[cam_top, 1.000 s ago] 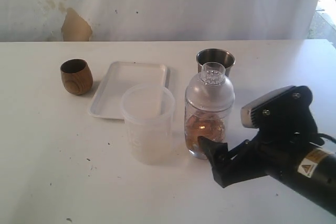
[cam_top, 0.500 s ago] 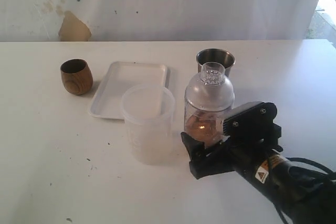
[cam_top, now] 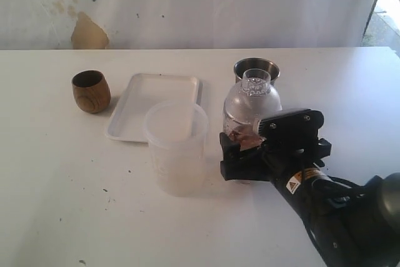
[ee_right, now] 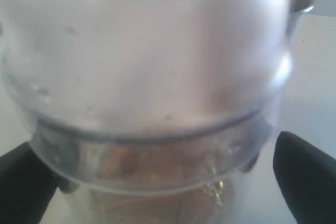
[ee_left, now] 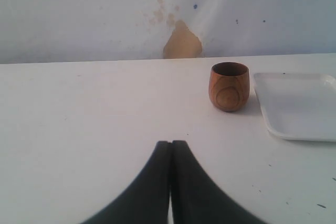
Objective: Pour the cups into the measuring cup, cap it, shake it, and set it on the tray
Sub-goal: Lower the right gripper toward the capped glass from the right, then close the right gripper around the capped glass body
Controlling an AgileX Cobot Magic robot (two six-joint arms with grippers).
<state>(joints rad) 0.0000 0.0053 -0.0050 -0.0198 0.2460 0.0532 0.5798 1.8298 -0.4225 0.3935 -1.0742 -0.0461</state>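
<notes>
The measuring cup [cam_top: 251,101], a clear tumbler with a domed cap and brown contents, stands mid-table. My right gripper [cam_top: 248,157] is open, with one finger on either side of its lower body. In the right wrist view the measuring cup [ee_right: 147,66] fills the frame between the black fingertips [ee_right: 304,174]. The steel cup [cam_top: 256,68] stands right behind it. The wooden cup [cam_top: 91,91] sits at the far left, and beside it the white tray [cam_top: 156,95] lies bare. My left gripper [ee_left: 171,144] is shut on nothing, high over the table short of the wooden cup [ee_left: 229,86].
A frosted plastic jug [cam_top: 176,147] stands just left of the measuring cup and in front of the tray, close to my right gripper's near finger. A white backdrop rises behind the table. The tray's corner [ee_left: 299,103] shows in the left wrist view.
My right gripper has moved left and forward from the table's right front. Its open fingers now bracket the measuring cup. The left gripper's state is unchanged.
</notes>
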